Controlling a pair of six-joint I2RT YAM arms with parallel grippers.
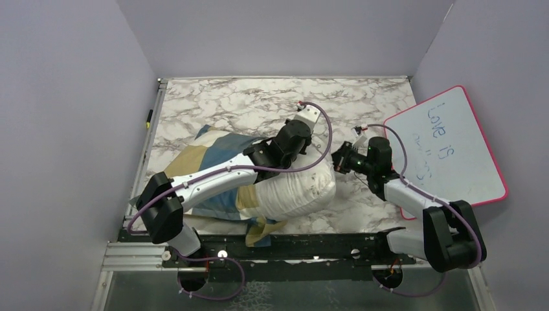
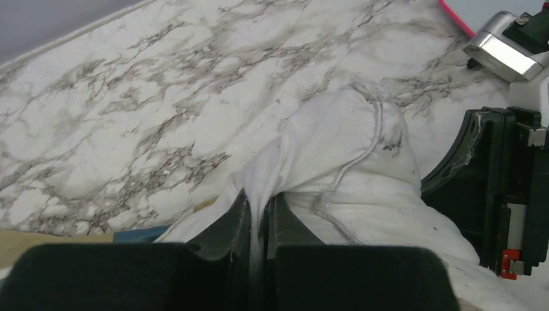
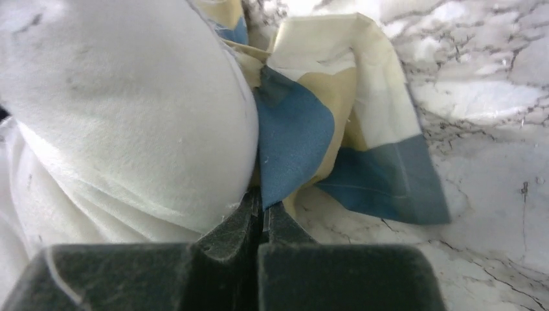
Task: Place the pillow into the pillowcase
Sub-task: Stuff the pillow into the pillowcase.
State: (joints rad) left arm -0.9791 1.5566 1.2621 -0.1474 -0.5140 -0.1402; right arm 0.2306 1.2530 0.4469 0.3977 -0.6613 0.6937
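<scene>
- Left side of the counter (image 1: 259,103): pillowcase (image 1: 194,162) lying bunched, blue and tan blocks up, with one flap poking out at the near edge under the pillow.
- Middle: pillow (image 1: 294,191) lying to the right of the case, right end totally bare. Left end looks tucked under or into the cloth, but no telling how deep with the left arm lying across it. Roughly half done, at a guess.
- Left hand (image 2: 257,202): pinching a thin fold of white pillow fabric at the far right corner, cloth plainly caught between the jaws. Best bet: drive that corner leftward, low along the counter, toward the case mouth instead of lifting. Such a small fold could easily slip.
- Right hand (image 3: 261,210): pressed together, just beside the pillow's right end. Blue case cloth lines up with the tips in the wrist view, but can't tell if any is actually caught. Would be more use gripping the case hem and pulling rightward against the push, otherwise the whole case probably just slides left.
- Far right: pink-rimmed whiteboard (image 1: 453,149), apart from the pillow, not involved.
</scene>
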